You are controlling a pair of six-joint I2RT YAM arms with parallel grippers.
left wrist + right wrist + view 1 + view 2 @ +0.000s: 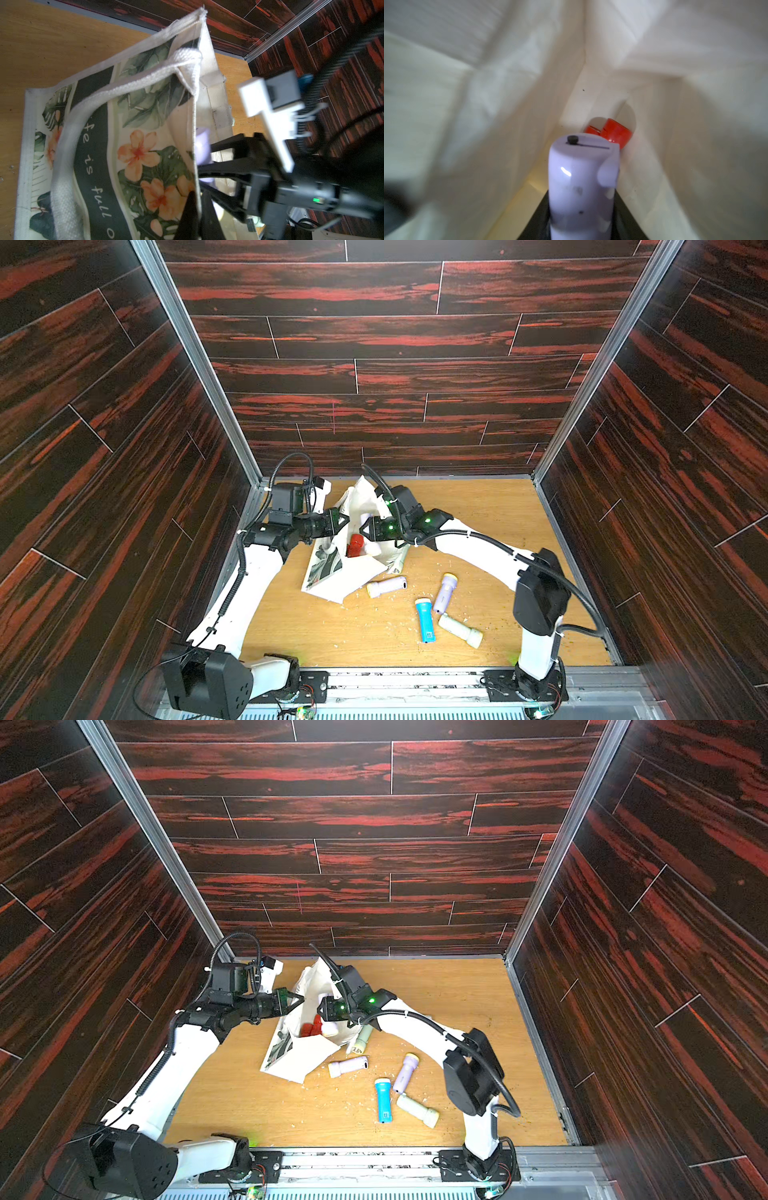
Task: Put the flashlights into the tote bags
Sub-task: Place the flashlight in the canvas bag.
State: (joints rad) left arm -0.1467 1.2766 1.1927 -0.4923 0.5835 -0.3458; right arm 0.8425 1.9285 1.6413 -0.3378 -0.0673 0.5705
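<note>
Dark wood-grain walls closed in the worktop on three sides, and a metal rail ran along its near edge. The tote bag stood left of centre, its raised mouth reaching up close to the back wall and its lower corner spread flat toward the middle. From the bag across to the far right corner the board lay bare, as did the near left strip between bag and rail.

The middle ground was more crowded. A loose lavender flashlight lay just beside the bag's corner. A second lavender flashlight, a blue flashlight and a cream flashlight lay close together nearer the rail. A pale green flashlight lay against the bag's right side, under the right arm.

The left arm rose along the left wall and bent inward, wrist level. Its jaws were closed tight, pinching the bag's rim and holding the mouth open. The right arm reached in from the right, forearm low over the worktop. Its jaws were closed around a lavender flashlight, which pointed down into the bag between the cloth walls. A red flashlight lay at the bottom just beyond it.
</note>
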